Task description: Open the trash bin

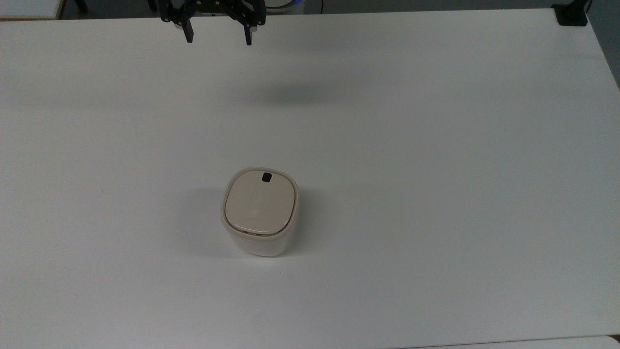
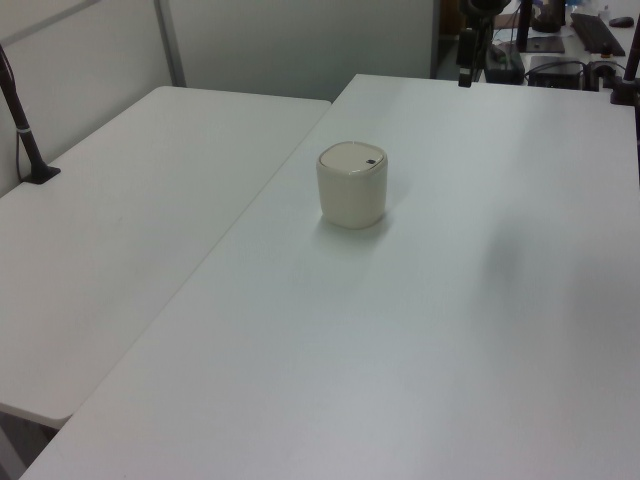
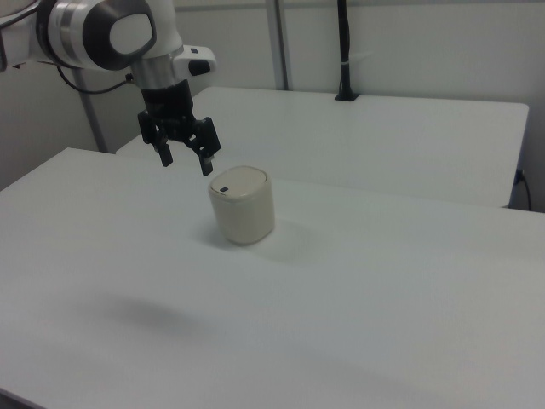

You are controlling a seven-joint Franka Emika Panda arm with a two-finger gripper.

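Trash bin [image 1: 260, 212] closed, gripper [image 1: 218, 38] seemingly well apart

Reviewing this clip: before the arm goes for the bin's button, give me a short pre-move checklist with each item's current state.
1. Trash bin upright on the table: ok.
2. Lid shut, task not yet done: ok.
3. Black button uncovered, on the lid edge toward the top view's top: ok.
4. Gripper open and holding nothing: ok.
5. Nothing on the table between gripper and bin: ok.
6. Gripper aligned above the button: not ok, it hangs far off.
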